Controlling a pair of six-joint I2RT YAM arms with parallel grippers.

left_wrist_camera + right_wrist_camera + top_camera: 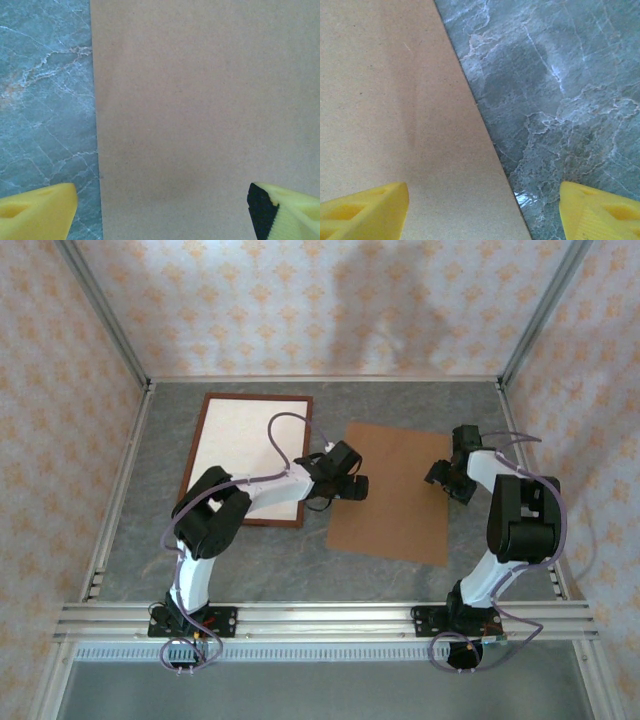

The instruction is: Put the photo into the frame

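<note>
We're watching the frame point(258, 395) lying flat toward the far left corner of the table point(300, 560), with a cream mat point(240, 450) filling it. We're judging it rigid and fairly light, and the thin moulding is asking for a pinch across one rail. Where the photo is lying, we cannot tell. The left gripper point(350, 487) is hanging wide open astride the left edge of the brown backing board point(395, 490), mid-table. The right gripper point(442, 478), fingers well apart too, is straddling its right edge. The marbled grey surface is looking slick, so flat things may be sliding. Patterned walls are closing us in.
</note>
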